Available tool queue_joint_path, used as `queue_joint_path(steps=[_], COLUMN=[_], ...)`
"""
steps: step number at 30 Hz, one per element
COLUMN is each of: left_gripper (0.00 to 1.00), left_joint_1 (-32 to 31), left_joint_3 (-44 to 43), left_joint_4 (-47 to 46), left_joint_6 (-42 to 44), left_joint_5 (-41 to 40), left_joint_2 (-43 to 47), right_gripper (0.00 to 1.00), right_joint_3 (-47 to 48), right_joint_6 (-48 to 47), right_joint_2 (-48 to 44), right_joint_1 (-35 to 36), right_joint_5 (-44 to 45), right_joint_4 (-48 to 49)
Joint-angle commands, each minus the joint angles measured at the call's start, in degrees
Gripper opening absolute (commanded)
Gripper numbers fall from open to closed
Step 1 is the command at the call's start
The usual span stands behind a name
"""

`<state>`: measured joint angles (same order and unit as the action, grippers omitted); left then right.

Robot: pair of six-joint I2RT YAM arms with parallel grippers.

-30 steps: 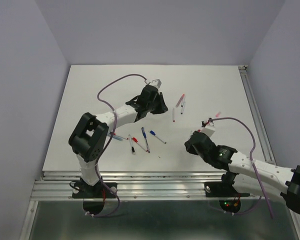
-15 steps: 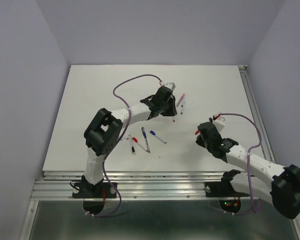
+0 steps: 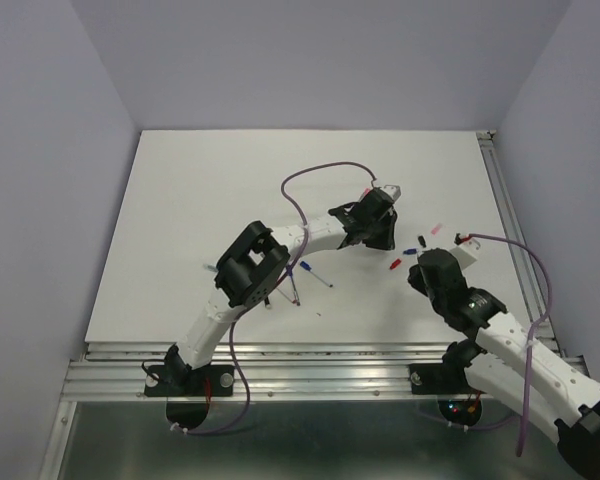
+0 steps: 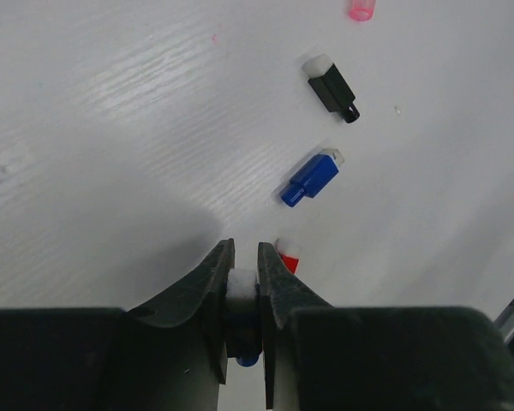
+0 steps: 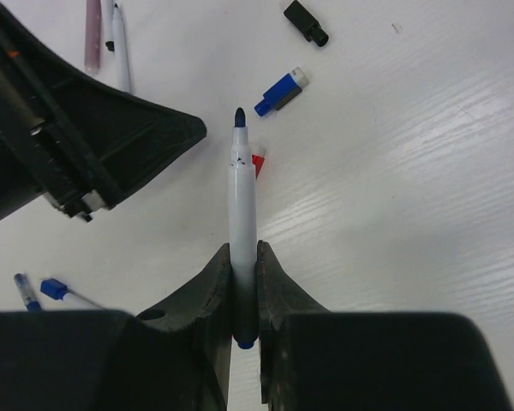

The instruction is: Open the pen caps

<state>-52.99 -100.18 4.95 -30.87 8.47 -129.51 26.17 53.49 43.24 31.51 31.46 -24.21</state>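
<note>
White table [image 3: 200,180], far half open | left pincer [image 4: 244,248] clamps blue cap [image 4: 242,284] | right pincer [image 5: 243,248] grips uncapped pen [image 5: 242,188]

Just a plain white tabletop [image 3: 200,180] boxed in by pale lavender-grey walls [image 3: 320,60], aluminium rails [image 3: 320,362] along the near edge. Soft even lighting, faint shadows.

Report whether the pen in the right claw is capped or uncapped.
Uncapped. The right wrist view shows the pen in the right claw with its dark blue tip bare; the left claw pinches a small white-and-blue piece.
</note>
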Motion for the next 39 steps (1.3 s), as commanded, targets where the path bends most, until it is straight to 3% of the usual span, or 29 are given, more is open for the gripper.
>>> queue_joint_path(steps=[1,4,8,17,20,24,31,39], left_gripper=[0.04,0.07,0.18,0.26,0.39,0.48,0.49,0.67], left_joint_1=[-1.1,-1.2,-1.3,-1.7,-1.9,-2.0,-2.2,-1.9], left_joint_3=[-7.6,-9.2,-10.9,-12.3,-12.4,-12.2,-12.1,-13.0], left_joint_4=[3.8,4.5,4.9,6.0,6.4,6.3,6.2,5.5], left_joint_6=[0.7,0.3,0.4,0.5,0.6,0.9,1.2,2.6], left_joint_5=[-1.2,-2.1,-2.8,-1.9,-1.9,-1.4,-0.1,-2.6], left_joint_2=[-3.0,-4.3,-5.3,-7.0,-6.9,-6.3,-5.4,-0.6], right_gripper=[0.04,0.04,0.05,0.06,0.06,0.06,0.07,0.07], right_joint_3=[1.8,1.6,1.5,0.7,0.6,0.6,0.6,1.9], right_joint_6=[1.3,0.6,0.4,0.0,0.0,-0.1,0.0,-0.2], right_joint_2=[-4.0,-6.0,-6.3,-5.9,-6.0,-6.1,-6.2,-6.8], right_joint_1=[-0.3,-0.3,-0.2,-0.3,-0.3,-0.3,-0.3,-0.3], right_joint_5=[2.0,1.1,0.5,-0.4,-0.4,-0.5,-1.0,-1.7], right_joint_4=[-3.8,-4.4,-4.7,-3.9,-4.0,-4.1,-4.5,-5.6])
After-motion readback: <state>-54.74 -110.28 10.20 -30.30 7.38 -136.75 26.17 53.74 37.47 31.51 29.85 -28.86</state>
